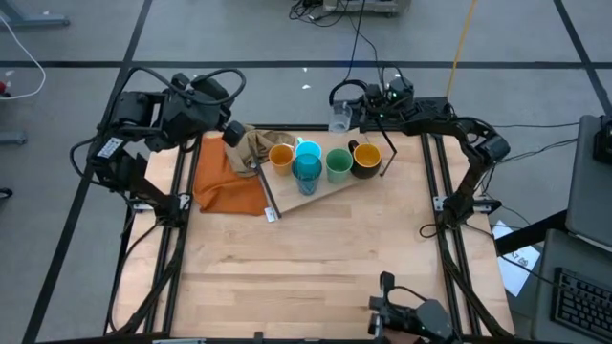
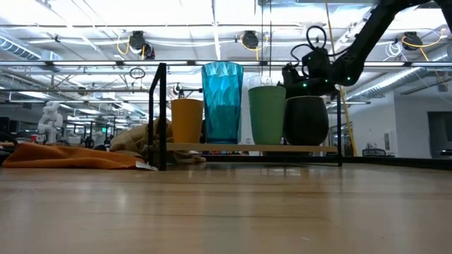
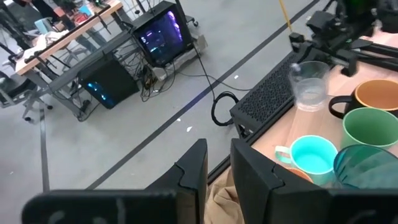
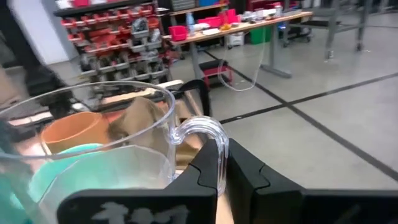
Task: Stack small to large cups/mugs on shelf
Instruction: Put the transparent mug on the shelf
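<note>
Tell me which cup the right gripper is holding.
The clear glass: the right gripper is shut on its handle, at the table's far edge, while the other cups stand on the shelf.

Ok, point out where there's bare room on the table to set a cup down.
The table's whole near part, in front of the shelf, is bare wood between the side rails. The far part is crowded: cloth, and the shelf's row of cups. The right gripper holds the clear glass at the far edge.

Five cups (image 1: 323,162) crowd the shelf (image 1: 287,199); the table's (image 1: 316,277) near half seems open.
</note>
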